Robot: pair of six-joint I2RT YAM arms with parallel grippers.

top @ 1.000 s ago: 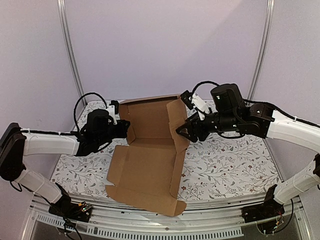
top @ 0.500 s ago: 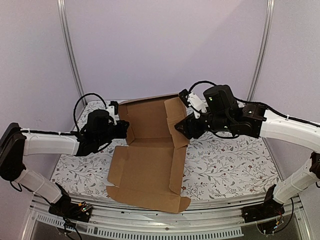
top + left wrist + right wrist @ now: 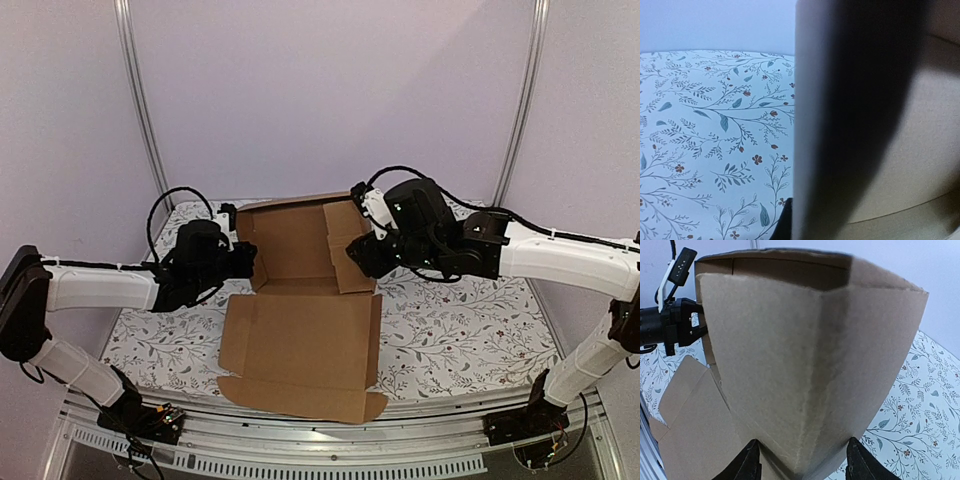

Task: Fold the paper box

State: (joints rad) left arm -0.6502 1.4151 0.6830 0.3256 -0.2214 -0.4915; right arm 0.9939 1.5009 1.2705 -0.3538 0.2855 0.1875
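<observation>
Flanking paper box, right tool

- The top external camera sits above and behind the arm bases. It faces forward and down across the floral table toward the back wall, far enough off to hold both arms and the whole paper box.
- The left wrist camera looks low along the table from very close. A blurred cardboard panel fills its right half.
- The right wrist camera looks out past its own fingers, close against a raised cardboard flap that fills most of the frame.
- All three views share the box and the floral table. The right wrist view also catches the left gripper, which the overhead view shows too.
</observation>
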